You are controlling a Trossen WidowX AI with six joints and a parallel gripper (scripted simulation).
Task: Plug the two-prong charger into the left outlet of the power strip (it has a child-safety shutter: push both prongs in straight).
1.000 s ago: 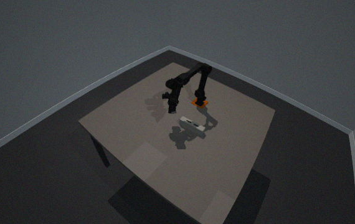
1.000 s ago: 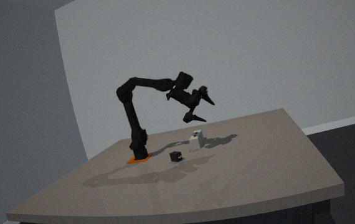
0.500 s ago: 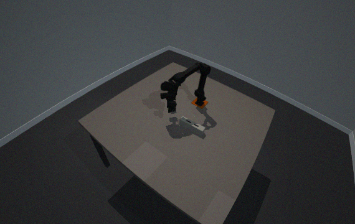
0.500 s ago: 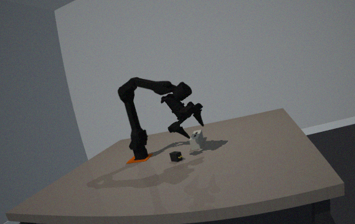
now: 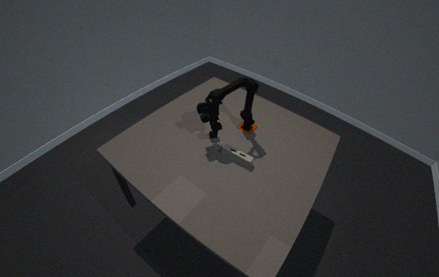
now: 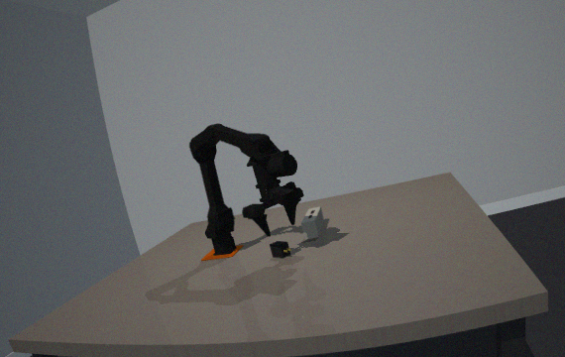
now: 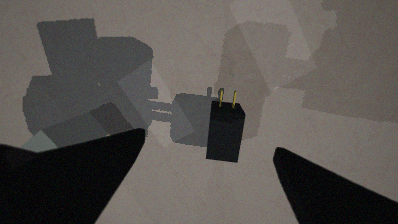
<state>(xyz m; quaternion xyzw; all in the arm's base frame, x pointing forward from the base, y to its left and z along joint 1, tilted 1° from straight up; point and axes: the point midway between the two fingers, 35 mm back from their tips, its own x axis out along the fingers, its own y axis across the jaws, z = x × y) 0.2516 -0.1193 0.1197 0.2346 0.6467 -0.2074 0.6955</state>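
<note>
The black charger [image 6: 279, 249] [image 7: 225, 132] lies on the table, its two yellow prongs pointing sideways, toward the top of the wrist view. In the top view it is hard to tell from the dark fingers. My gripper [image 6: 281, 229] [image 7: 209, 144] is open and empty, pointing down above the charger. In the wrist view the charger shows between and beyond the fingertips. The pale power strip [image 5: 238, 153] [image 6: 313, 225] stands beside the charger with two dark outlets on its top. A part of the strip [image 7: 40, 143] shows at the wrist view's lower left, partly hidden by a finger.
The arm's orange base plate [image 5: 255, 127] [image 6: 210, 256] is on the table [image 5: 281, 154] [image 6: 411, 248], behind the strip in the top view. Dark shadows of the arm fall around the charger and strip. The strip's raised body is the nearest obstacle to the fingers.
</note>
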